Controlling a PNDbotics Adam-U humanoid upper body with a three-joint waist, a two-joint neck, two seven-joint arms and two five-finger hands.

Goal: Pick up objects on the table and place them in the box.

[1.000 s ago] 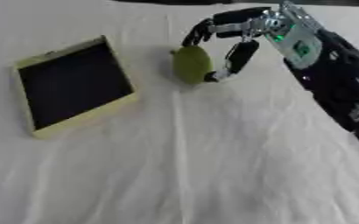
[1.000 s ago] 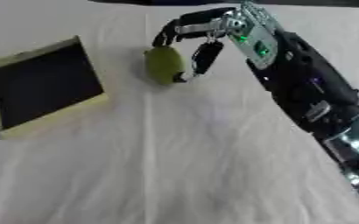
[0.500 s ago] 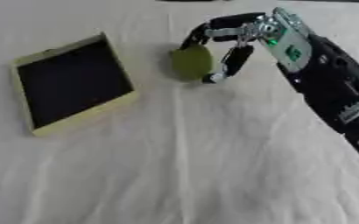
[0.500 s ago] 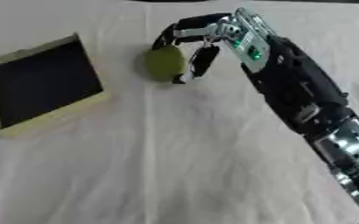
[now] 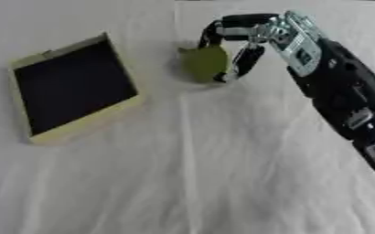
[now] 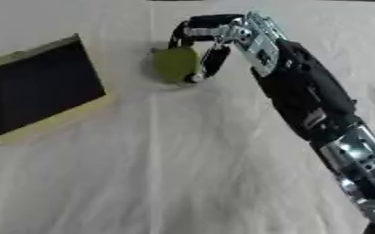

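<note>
Right hand [image 5: 251, 39] curled round one green object [image 5: 204, 63]; one box [image 5: 72, 89] nearby.

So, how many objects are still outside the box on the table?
1: a green object, right of the box, with the right hand curling its fingers round it. Nothing shows inside the box, and no other object is visible.

White cloth over the table, nothing else of the room in shot.
The tablecloth [image 5: 183, 173] fills both views edge to edge, w/ soft creases running up the middle & shallow folds fanning out at bottom. Light is even & diffuse, shadows faint. Thin dark strip along top edge; can't tell what it is.
</note>
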